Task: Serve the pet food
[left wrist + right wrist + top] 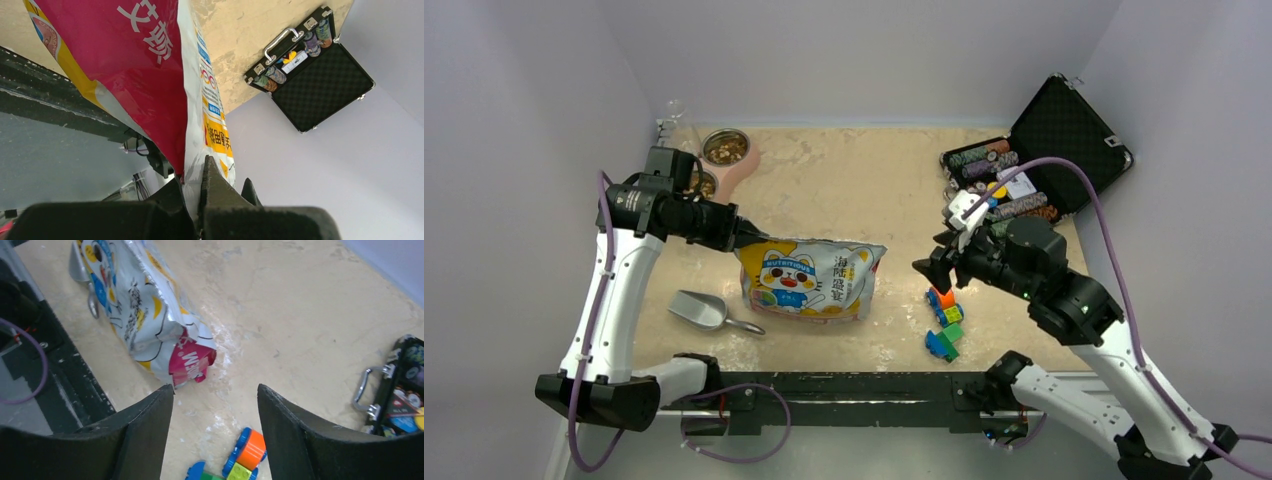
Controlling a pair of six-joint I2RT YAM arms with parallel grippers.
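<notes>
1. landmark: the pet food bag (809,280), white, yellow and red with a cartoon cat, is held up by the left gripper. all positions below are given relative to this bag.

2. left gripper (746,236): at the bag's far-left corner. the left wrist view shows its fingers (215,190) pressed together with the bag's edge pinched between them.

3. right gripper (215,390): to the right of the bag, apart from it. its jaws stand wide with nothing between them. the bag's crumpled red corner lies just ahead of one finger, not touching.

4. pet food (725,148): brown pellets sit in a steel bowl (742,138) on a pink stand, beyond the bag's left end at the far side of the table. a second bowl (704,185), nearer the bag, is partly hidden by the left arm. the bag's own contents cannot be seen.

5. scoop (704,311): grey, lying on the table just left of the bag's near-left corner.

6. toy blocks (945,320): to the bag's right, near its near-right corner, below the right gripper.

7. poker chip case (1064,130): open, well beyond the bag's right end.
</notes>
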